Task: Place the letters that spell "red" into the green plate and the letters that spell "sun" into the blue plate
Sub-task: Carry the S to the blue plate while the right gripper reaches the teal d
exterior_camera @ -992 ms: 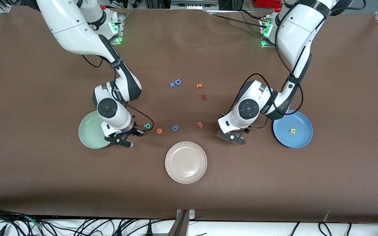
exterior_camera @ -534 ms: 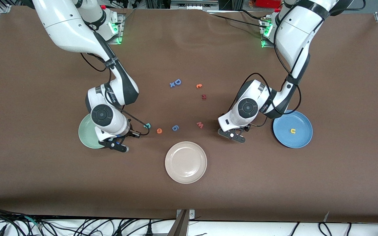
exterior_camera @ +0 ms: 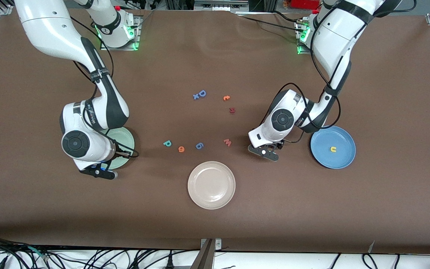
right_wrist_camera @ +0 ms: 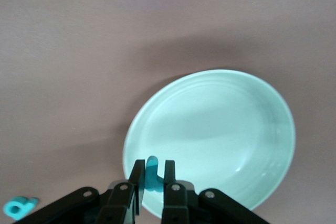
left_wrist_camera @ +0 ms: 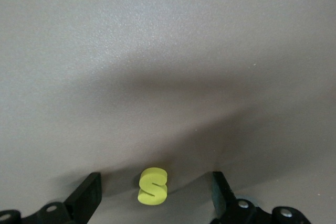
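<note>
Right gripper [right_wrist_camera: 152,182] over the near rim of the green plate [exterior_camera: 125,139], pinched tight on a small teal letter [right_wrist_camera: 151,171], probably the "r"; seen edge-on between the pads in the right wrist view. Likely positioned for a drop into the dish: pale mint, glossy, shallow with a raised rim, apparently empty apart from what hangs over it.

Left gripper [left_wrist_camera: 152,192] low over the table [exterior_camera: 386,74], jaws spread wide either side of the yellow "s" [left_wrist_camera: 153,185], not touching it. Straddle looks like a set-up for a pinch across the letter's narrow sides. Letter thick, matte, foam-like, lying flat on the brown, faintly grained table cover. Hidden under the wrist in the front view.

Blue plate [exterior_camera: 345,157] toward the left arm's end of the table, yellow "u" [exterior_camera: 333,149] already in it. Olive "n" not spotted.

Teal "p"/"d" shape [exterior_camera: 167,143] and orange "e" [exterior_camera: 181,149] loose on the table between the green plate and the blue "6" [exterior_camera: 199,145]. Pink "w" [exterior_camera: 227,142], capital "D" [exterior_camera: 202,93] and beige plate [exterior_camera: 211,185] untouched; not wanted.
</note>
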Controlling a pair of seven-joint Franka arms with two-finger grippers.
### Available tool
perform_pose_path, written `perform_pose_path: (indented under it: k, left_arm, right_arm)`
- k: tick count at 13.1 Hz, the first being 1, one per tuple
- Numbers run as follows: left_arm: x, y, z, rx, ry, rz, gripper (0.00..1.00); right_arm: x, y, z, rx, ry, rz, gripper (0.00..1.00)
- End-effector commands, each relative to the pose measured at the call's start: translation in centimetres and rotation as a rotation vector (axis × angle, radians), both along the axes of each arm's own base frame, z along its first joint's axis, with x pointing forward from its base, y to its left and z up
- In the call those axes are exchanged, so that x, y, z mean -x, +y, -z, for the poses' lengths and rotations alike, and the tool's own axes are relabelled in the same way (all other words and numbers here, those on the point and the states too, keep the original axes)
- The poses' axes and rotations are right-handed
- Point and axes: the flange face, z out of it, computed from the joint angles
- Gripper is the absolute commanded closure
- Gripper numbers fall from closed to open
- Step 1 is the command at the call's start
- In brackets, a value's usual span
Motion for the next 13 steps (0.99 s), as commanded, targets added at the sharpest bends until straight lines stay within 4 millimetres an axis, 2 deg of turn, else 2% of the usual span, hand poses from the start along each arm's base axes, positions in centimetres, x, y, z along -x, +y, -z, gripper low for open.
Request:
perform_pose_path:
  k: [1,4,7,10,13]
  left_arm:
    - [1.4,0.4,-0.6,-0.019,-0.008,0.022,0.07]
    - [1.6,0.4,-0.4,-0.019,-0.006,0.025,0.14]
    - [1.6,0.3,-0.2,-0.028,-0.01,0.035,0.22]
    - [1.9,-0.2,-0.1,-0.066,-0.035,0.057,0.23]
    - [1.7,-0.2,-0.4,-0.065,-0.04,0.055,0.29]
  right_arm:
    - [1.8,-1.9,-0.9,0.004,0.011,-0.053,0.88]
    - [4.1,-3.9,-0.3,-0.004,-0.026,-0.085,0.88]
    - [5.9,-5.5,2.1,-0.013,-0.074,-0.109,0.88]
    - [7.0,-5.6,3.9,-0.032,-0.144,-0.114,0.88]
    - [7.1,-5.6,4.1,-0.034,-0.15,-0.114,0.88]
